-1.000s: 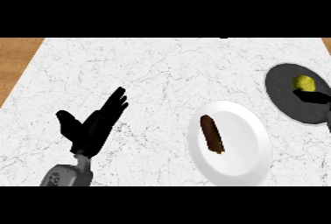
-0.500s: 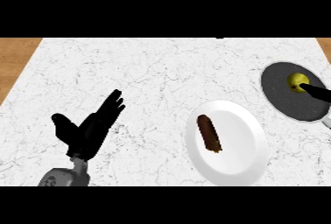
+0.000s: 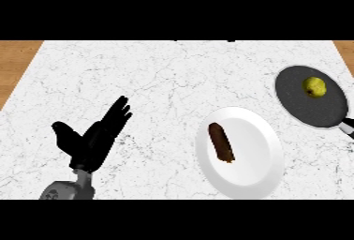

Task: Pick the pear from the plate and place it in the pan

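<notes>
The yellow-green pear (image 3: pixel 314 86) lies in the dark round pan (image 3: pixel 311 111) at the far right of the counter, with nothing touching it. A white plate (image 3: pixel 254 161) sits in front of the pan and to its left, and on it lies a brown sausage-shaped item (image 3: pixel 221 142). At the lower left my left hand (image 3: pixel 95 137) rests open, fingers straight and pointing up and away, well apart from the plate. Only a dark fingertip of my right hand shows in the head view, at the right edge.
The pan's dark handle (image 3: pixel 344 126) runs off the right edge. The white marble counter (image 3: pixel 173 79) ends in wooden strips at the far left and far right.
The dark shape of my right hand over the pan's near side has drawn back to the right edge, where only its tip still shows, leaving the pear in the pan. My left hand has stayed where it was.
</notes>
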`<control>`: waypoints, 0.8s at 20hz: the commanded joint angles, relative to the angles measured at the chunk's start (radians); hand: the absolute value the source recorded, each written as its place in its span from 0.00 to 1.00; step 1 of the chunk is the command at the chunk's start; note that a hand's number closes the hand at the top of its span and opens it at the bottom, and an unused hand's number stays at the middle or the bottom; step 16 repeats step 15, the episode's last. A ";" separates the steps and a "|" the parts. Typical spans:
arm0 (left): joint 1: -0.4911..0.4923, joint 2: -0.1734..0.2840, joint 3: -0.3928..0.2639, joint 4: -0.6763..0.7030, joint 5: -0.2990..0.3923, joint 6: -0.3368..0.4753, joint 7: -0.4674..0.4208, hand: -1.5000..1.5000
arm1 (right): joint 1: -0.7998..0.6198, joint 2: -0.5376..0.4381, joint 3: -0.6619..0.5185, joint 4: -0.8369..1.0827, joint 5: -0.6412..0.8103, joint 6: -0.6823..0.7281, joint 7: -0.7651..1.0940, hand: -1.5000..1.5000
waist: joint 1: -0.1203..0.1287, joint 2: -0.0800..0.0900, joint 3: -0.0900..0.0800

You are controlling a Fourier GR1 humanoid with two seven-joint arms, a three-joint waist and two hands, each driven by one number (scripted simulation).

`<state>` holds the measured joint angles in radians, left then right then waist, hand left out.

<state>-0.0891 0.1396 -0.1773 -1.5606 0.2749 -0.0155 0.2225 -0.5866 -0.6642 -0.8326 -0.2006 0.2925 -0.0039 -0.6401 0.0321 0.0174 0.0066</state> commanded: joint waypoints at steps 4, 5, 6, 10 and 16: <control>0.043 0.004 0.001 -0.032 -0.014 0.000 0.012 0.50 | 0.104 -0.031 0.020 0.012 -0.021 0.195 -0.107 0.00 | -0.010 -0.009 -0.003; 0.047 0.026 0.019 -0.077 0.015 -0.011 0.049 0.50 | 0.149 -0.016 0.003 0.018 -0.033 0.182 -0.163 0.00 | -0.006 -0.008 -0.001; 0.088 0.014 -0.001 -0.036 -0.007 -0.028 -0.024 0.50 | 0.149 -0.041 0.008 0.019 -0.027 0.220 -0.170 0.00 | 0.000 -0.004 0.000; -0.029 -0.011 0.034 0.027 -0.005 -0.003 0.022 0.50 | 0.134 -0.079 0.036 0.021 -0.026 0.261 -0.123 0.00 | -0.014 -0.008 -0.002; -0.018 -0.026 0.040 0.107 -0.036 -0.026 -0.064 0.50 | 0.207 -0.053 0.067 0.007 -0.030 0.279 -0.212 0.00 | -0.020 -0.009 -0.003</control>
